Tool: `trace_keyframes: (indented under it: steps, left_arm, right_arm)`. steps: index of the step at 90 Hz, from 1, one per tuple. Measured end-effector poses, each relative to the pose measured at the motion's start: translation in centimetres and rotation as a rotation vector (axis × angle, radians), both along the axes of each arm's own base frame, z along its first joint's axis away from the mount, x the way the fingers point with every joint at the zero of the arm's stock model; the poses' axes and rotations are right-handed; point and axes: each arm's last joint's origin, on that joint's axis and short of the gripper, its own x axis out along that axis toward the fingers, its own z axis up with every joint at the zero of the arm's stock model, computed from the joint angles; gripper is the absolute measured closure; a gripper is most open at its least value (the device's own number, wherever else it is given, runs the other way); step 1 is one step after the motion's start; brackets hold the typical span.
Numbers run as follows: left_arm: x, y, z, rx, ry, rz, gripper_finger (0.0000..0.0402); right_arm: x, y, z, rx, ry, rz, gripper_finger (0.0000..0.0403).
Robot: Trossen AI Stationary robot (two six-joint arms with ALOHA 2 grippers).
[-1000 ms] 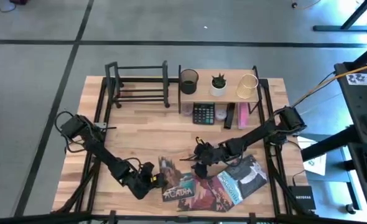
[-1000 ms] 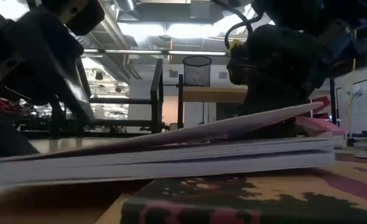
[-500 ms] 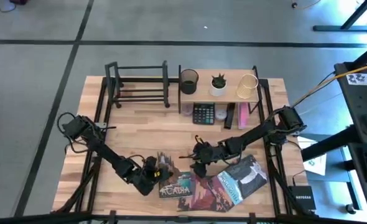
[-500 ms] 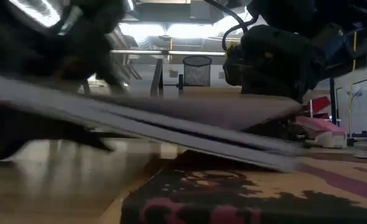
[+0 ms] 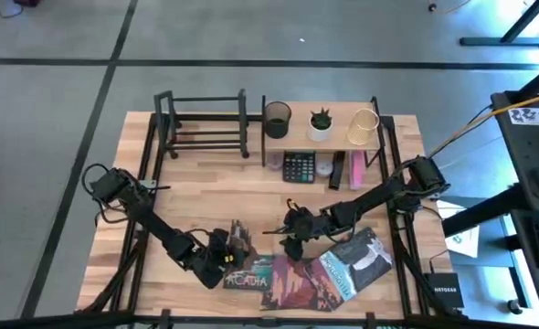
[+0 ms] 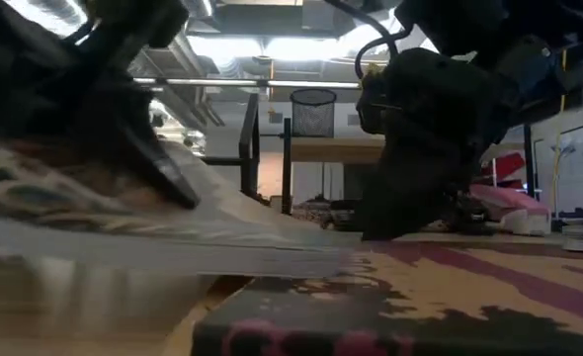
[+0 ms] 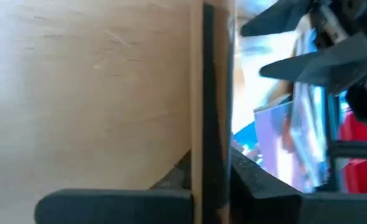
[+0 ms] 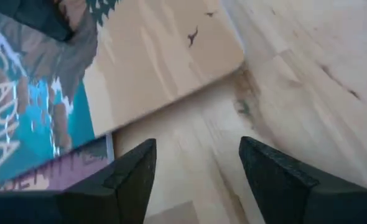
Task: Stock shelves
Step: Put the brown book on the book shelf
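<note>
The left gripper (image 5: 226, 254) pinches the Acadia book (image 5: 242, 265) by one edge near the tabletop's front edge, so it could slip; the right gripper (image 5: 294, 230) hovers spread.

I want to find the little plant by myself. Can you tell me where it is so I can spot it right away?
Look at the far edge of the table, at the light-wood board shelf on thin black uprights. On its top stand three things in a row, and the plant is the middle one. It alone has green leaves in a white pot, between the black mesh cup and the gold wire holder.
</note>
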Motion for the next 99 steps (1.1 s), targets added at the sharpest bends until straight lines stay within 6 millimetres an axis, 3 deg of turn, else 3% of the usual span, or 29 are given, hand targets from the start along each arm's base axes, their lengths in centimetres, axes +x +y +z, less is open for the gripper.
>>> trace_keyframes:
  steps: [21,62,99]
  left_arm:
    - [-0.3,0.0,-0.2,0.021,0.057,-0.047,0.037]
    - [-0.9,-0.1,-0.1,0.019,0.112,-0.081,0.0217]
    - [-2.4,-1.4,1.1,-0.059,0.152,-0.182,0.021]
  right_arm:
    - [0.0,-0.1,0.0,-0.025,-0.006,-0.022,0.0185]
    - [0.1,0.0,-0.4,-0.017,0.002,0.026,0.0185]
    - [0.2,0.0,-0.5,-0.039,-0.012,0.037,0.0185]
